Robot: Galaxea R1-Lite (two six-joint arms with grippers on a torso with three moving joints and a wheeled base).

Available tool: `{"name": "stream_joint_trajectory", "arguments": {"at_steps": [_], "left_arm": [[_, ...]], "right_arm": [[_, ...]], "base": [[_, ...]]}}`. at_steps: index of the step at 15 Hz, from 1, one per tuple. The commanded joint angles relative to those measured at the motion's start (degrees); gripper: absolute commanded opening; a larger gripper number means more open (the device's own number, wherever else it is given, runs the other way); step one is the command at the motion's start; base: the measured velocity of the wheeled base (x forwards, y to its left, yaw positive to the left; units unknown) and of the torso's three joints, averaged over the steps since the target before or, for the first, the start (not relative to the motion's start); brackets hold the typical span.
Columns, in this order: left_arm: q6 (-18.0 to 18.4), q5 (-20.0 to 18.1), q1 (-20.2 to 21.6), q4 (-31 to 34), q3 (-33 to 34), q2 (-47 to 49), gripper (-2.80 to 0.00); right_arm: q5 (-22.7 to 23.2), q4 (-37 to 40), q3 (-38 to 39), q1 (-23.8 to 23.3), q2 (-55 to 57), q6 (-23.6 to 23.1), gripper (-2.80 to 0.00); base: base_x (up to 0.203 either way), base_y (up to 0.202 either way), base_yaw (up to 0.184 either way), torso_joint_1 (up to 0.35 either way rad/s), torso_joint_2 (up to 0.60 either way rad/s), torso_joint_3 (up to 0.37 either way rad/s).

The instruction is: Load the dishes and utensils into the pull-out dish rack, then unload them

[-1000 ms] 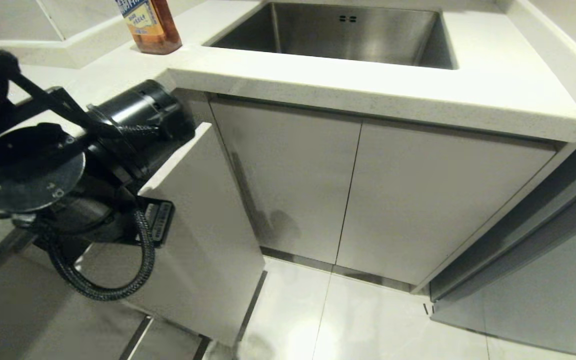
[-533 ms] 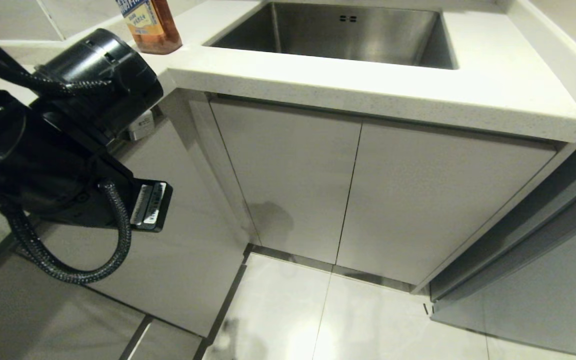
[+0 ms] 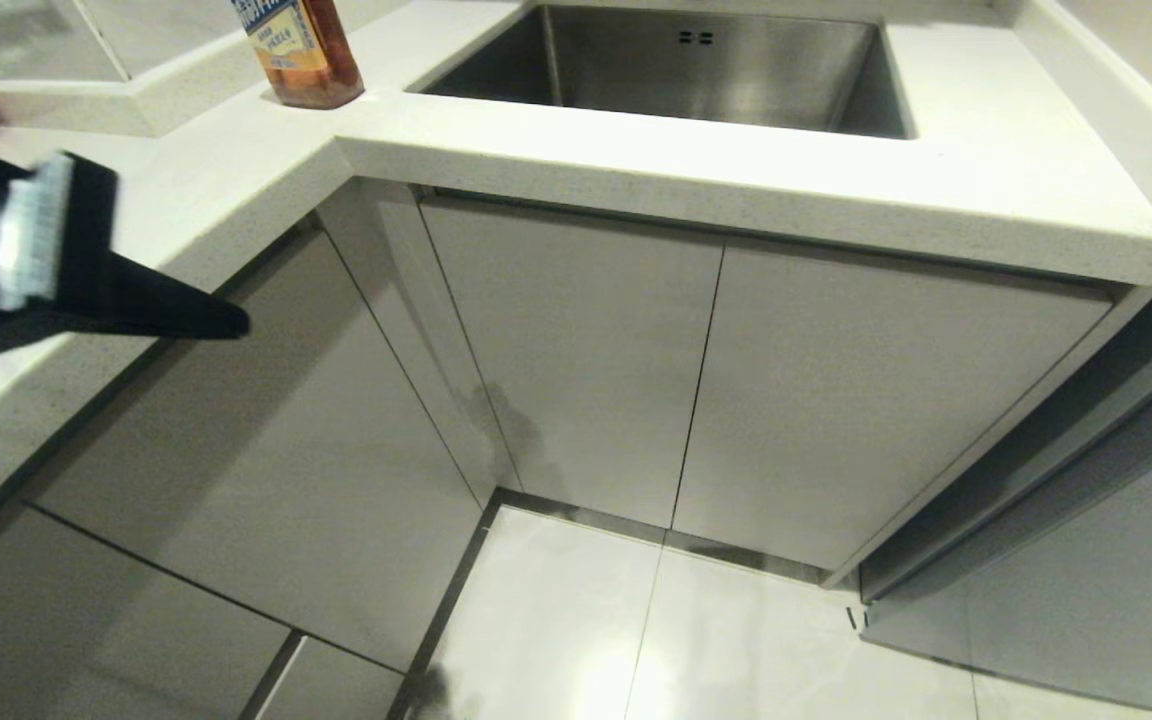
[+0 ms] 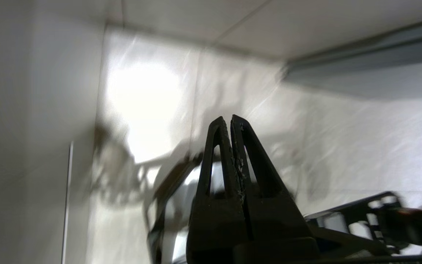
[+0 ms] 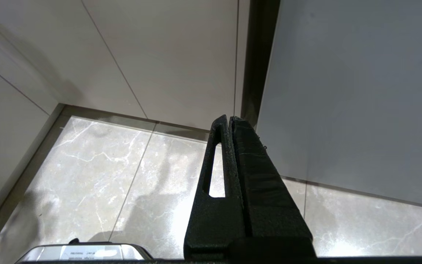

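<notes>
Stainless sink (image 3: 696, 65): set into the white bench (image 3: 986, 180), basin holding nothing that shows.

Amber bottle (image 3: 298, 50) with a printed label: upright on the bench at the inner corner, just left of the sink; its top is cut off by the picture's edge.

Pull-out dish rack: only its tall pale cabinet front (image 3: 266, 450) shows, lying flush with the neighbouring doors under the left run of the bench. Wire basket and utensils are not in sight in any view; part of a pink dish shows on the bench at the head view's left edge.

Double cabinet doors (image 3: 716, 390): shut, below the sink, one narrow seam between them.

Floor (image 3: 656, 640): pale glossy marble-look tiles, open in the corner before the cabinets. A grey panel (image 3: 1086, 560) stands along the right side.

Left gripper (image 4: 231, 119): at the far left of the head view, raised beside the bench edge, dark finger pointing right toward the cabinet face; fingers pressed together, holding nothing. Its wrist view is smeared by motion.

Right gripper (image 5: 229, 119): low, pointing mostly forward over the floor tiles near the cabinet base and the grey panel; fingers together, holding nothing.
</notes>
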Motion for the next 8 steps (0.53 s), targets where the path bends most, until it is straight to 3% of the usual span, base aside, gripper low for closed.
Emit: {"name": "stream_joint_trajectory", "arguments": {"at_steps": [1, 5, 8], "left_arm": [[1.98, -1.02, 2.15, -0.29, -1.05, -9.44, -2.8], [10.51, -5.2, 19.21, -3.48, 1.25, -24.36, -2.8], [15.34, -8.01, 28.0, -4.66, 12.68, -37.34, -2.8]], "right_arm": [[0.01, -0.02, 0.0, 0.02, 0.07, 0.01, -2.8], [0.01, -0.02, 0.0, 0.02, 0.0, 0.01, -2.8], [0.01, -0.02, 0.0, 0.02, 0.0, 0.01, -2.8]], "base": [[0.0, 0.0, 0.0, 0.0, 0.0, 0.0], [0.0, 0.0, 0.0, 0.0, 0.0, 0.0], [0.0, 0.0, 0.0, 0.0, 0.0, 0.0]]}}
